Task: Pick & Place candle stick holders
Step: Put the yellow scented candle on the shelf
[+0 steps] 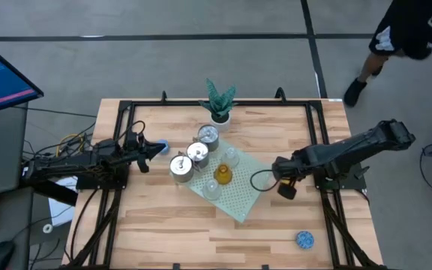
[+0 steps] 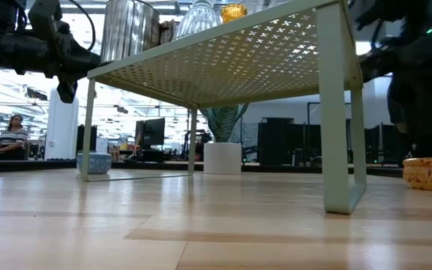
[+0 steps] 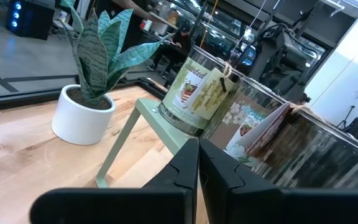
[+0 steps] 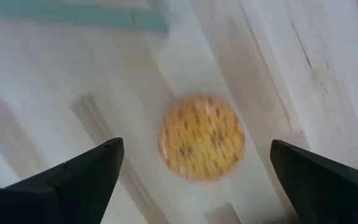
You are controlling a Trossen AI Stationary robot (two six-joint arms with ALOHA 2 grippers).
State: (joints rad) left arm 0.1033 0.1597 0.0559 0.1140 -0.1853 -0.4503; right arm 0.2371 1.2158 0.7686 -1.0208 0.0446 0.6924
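Note:
Three silver holders (image 1: 197,152), two clear glass ones (image 1: 231,156) and an amber one (image 1: 223,175) stand on the pale green raised mat (image 1: 238,201). A blue bumpy holder (image 1: 163,145) stands on the table by my left gripper (image 1: 156,149), which is shut and empty; in the left wrist view its fingers (image 3: 197,168) point at the silver holders (image 3: 197,93). My right gripper (image 4: 196,144) is open above the orange holder (image 4: 201,137), which stands on the table right of the mat (image 2: 430,172). A second blue holder (image 1: 304,239) stands near the front right.
A green-leaved plant in a white pot (image 1: 220,105) stands at the table's far edge behind the mat. The mat's legs (image 2: 340,150) raise it off the table. A person's legs (image 1: 381,52) show beyond the far right corner. Bare wood lies along the near edge.

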